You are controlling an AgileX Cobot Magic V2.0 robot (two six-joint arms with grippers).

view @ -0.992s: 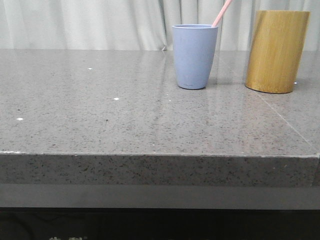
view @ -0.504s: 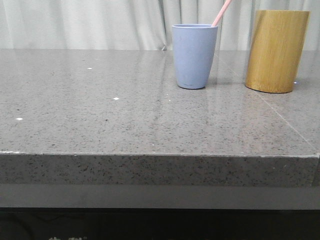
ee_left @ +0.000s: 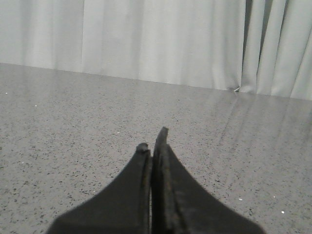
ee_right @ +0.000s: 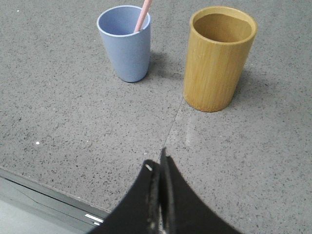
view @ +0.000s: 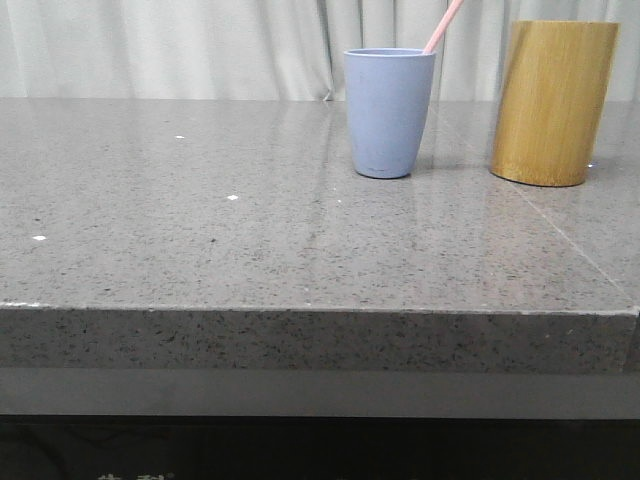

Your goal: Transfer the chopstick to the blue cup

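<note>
The blue cup [view: 389, 112] stands upright on the grey stone table. It also shows in the right wrist view [ee_right: 125, 43]. A slim pink chopstick end [view: 444, 25] sticks out of the cup, leaning on its rim; it shows in the right wrist view too [ee_right: 143, 15]. My left gripper [ee_left: 152, 144] is shut and empty above bare tabletop, with no cup in its view. My right gripper [ee_right: 157, 163] is shut and empty, above the table's near edge, well short of both cups. Neither gripper shows in the front view.
A taller yellow-brown bamboo cylinder [view: 553, 102] stands to the right of the blue cup; its inside looks empty in the right wrist view [ee_right: 219, 57]. A pale curtain [view: 200, 45] hangs behind the table. The table's front edge [view: 320, 310] is near.
</note>
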